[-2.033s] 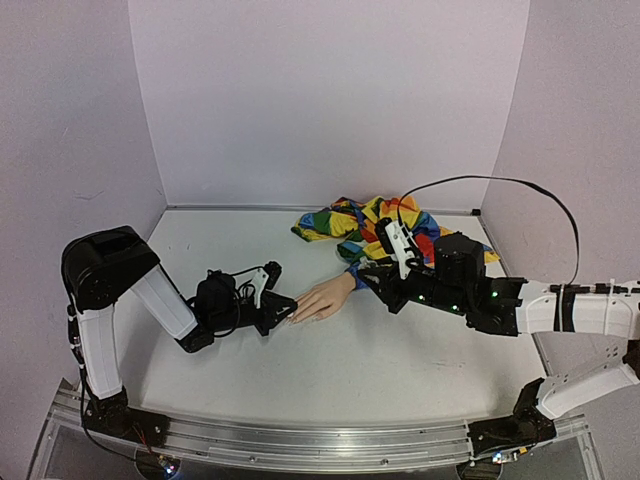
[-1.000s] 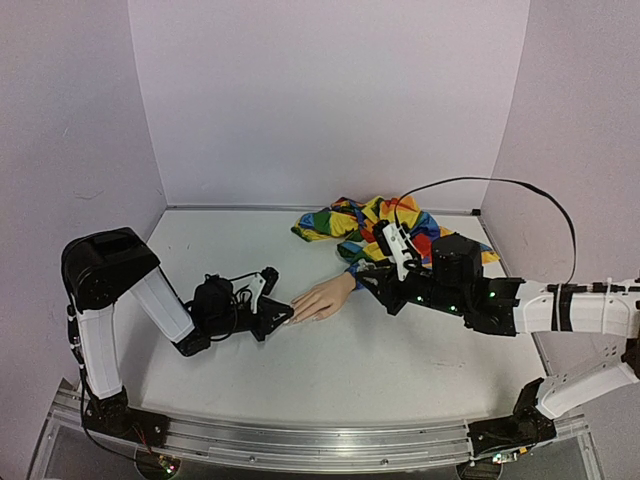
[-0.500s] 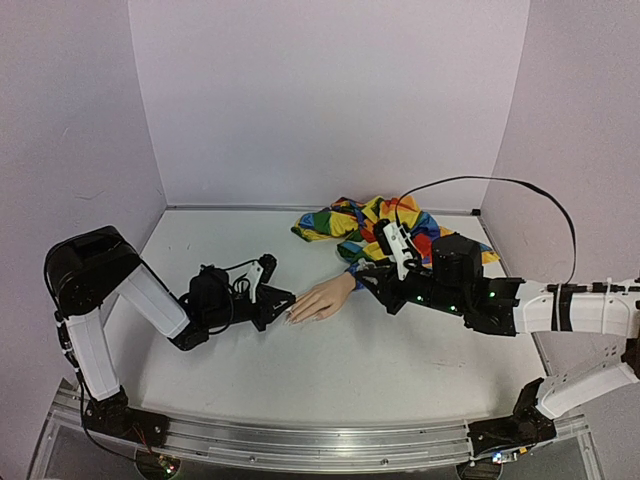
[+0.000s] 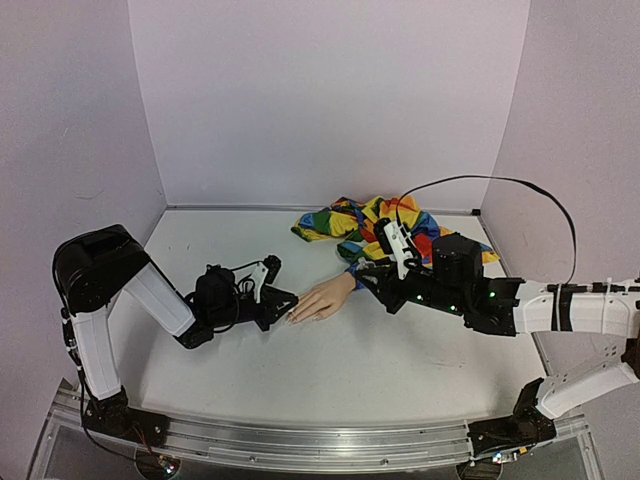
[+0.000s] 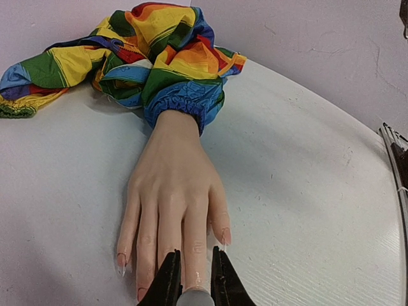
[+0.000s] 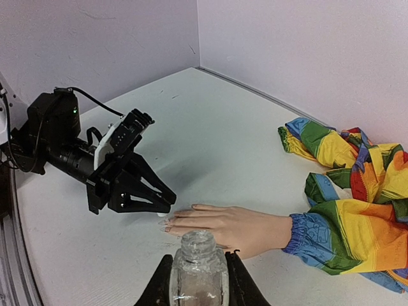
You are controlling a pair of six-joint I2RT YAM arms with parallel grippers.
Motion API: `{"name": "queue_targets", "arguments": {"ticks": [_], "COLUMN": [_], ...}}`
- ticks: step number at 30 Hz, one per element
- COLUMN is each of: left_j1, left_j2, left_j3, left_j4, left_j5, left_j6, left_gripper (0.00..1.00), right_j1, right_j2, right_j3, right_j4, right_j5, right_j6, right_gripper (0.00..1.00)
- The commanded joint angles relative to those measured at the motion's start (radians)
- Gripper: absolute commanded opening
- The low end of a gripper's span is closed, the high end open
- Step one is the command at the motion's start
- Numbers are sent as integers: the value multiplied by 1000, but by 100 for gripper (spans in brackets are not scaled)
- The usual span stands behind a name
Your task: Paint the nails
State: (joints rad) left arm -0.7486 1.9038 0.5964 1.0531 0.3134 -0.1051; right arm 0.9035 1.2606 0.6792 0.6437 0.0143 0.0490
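Note:
The peach mannequin hand [image 4: 322,298] lies palm down, fingers pointing left, its wrist in the rainbow patchwork sleeve [image 4: 380,225]. In the left wrist view the hand [image 5: 172,191] has small nails at its fingertips, one on the left finger [image 5: 121,260] and one on the right finger [image 5: 224,237]. My left gripper [image 5: 194,280] is shut on a grey brush cap [image 5: 194,298] right over the fingertip of a middle finger. It also shows in the top view [image 4: 283,299]. My right gripper [image 6: 199,274] is shut on the small open clear bottle [image 6: 199,268], held just beside the hand [image 6: 236,226].
The sleeve's loose cloth [image 6: 357,210] is bunched toward the back right corner. Lilac walls close in the white table [image 4: 330,370] on three sides. The left arm's black wrist and cable [image 6: 57,137] lie low over the table, left of the hand.
My left gripper has edged up and right along the fingertips, and the left arm's shoulder has shifted. The right arm and bottle have not moved.

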Motion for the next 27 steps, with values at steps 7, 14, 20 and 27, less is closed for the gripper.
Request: {"name": "queue_targets", "arguments": {"ticks": [7,14,20,27], "left_j1": [6,6,5,6], "left_j2": [10,16,27,34], "left_j3": [15,17,25,31], "left_j4": [13,7,6,5], "left_j5": [3,1,3,4], "left_j6": [-9,-4,-1,1], "left_gripper": [0,0,0,0], "right_j1": [-5,-5,-6,-5], "right_j2": [-13,-15,-15,-17], "right_j3": [10,9,7,6], "right_j4": [66,66,67,66], "right_j5": [-7,-6,-7,-7], "right_j6": [5,8,8,8], "right_gripper": [0,0,0,0]}}
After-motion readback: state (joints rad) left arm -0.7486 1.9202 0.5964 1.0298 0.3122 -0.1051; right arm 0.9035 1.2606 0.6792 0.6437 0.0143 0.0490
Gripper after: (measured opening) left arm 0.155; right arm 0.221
